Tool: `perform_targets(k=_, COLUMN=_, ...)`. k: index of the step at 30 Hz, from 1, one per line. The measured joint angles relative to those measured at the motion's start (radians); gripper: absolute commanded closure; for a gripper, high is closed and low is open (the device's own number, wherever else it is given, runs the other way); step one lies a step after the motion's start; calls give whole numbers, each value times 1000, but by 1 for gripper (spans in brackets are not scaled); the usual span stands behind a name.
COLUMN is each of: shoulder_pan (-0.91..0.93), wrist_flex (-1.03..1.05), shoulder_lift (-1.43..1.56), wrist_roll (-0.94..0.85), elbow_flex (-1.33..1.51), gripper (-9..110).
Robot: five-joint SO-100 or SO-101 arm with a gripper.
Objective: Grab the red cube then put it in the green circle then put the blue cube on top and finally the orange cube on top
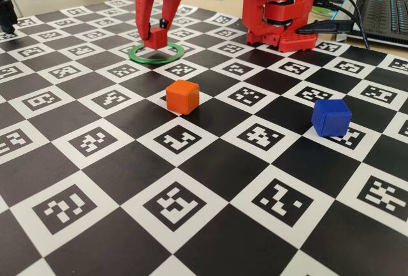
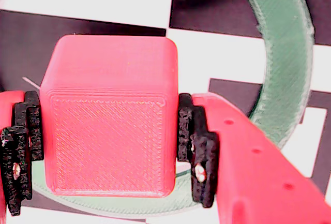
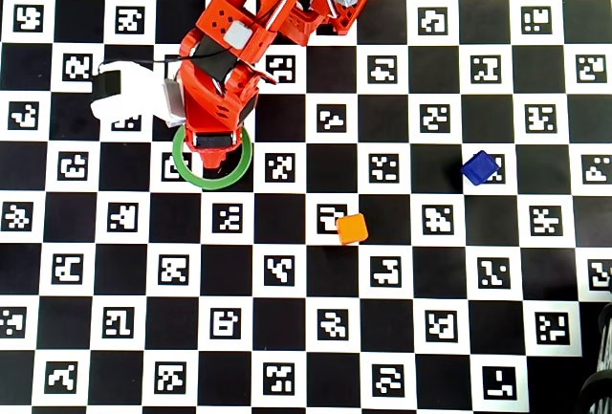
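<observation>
Pinching the red cube (image 2: 109,125) between its black pads (image 2: 192,146), the gripper (image 1: 156,32) holds it over the green circle (image 1: 155,54), apparently for release inside.

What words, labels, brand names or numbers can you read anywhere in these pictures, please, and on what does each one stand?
No readable words, numbers or brand names appear in any view.
The board carries only square black-and-white code markers, not text.
The red cube, orange cube, blue cube, green circle and gripper are unmarked.
The laptop keys are too blurred to read.
</observation>
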Motion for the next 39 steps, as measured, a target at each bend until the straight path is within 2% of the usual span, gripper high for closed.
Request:
perform_targets(k=23, shoulder_pan=9, wrist_flex=-28, shoulder_lift=-48, wrist_roll=-8, elbow_flex=0, gripper=93)
perform_targets(k=25, shoulder_pan=9, wrist_flex=-28, shoulder_lift=-48, wrist_roll=-8, elbow_flex=0, gripper=89)
perform_targets(k=30, shoulder_pan=9, wrist_flex=-28, shoulder_lift=-49, wrist_roll=-6, elbow_flex=0, gripper=67)
perform_targets(k=39, shoulder_pan=52, wrist_flex=81, shoulder_lift=-49, wrist_roll=-6, elbow_flex=-48, gripper=63)
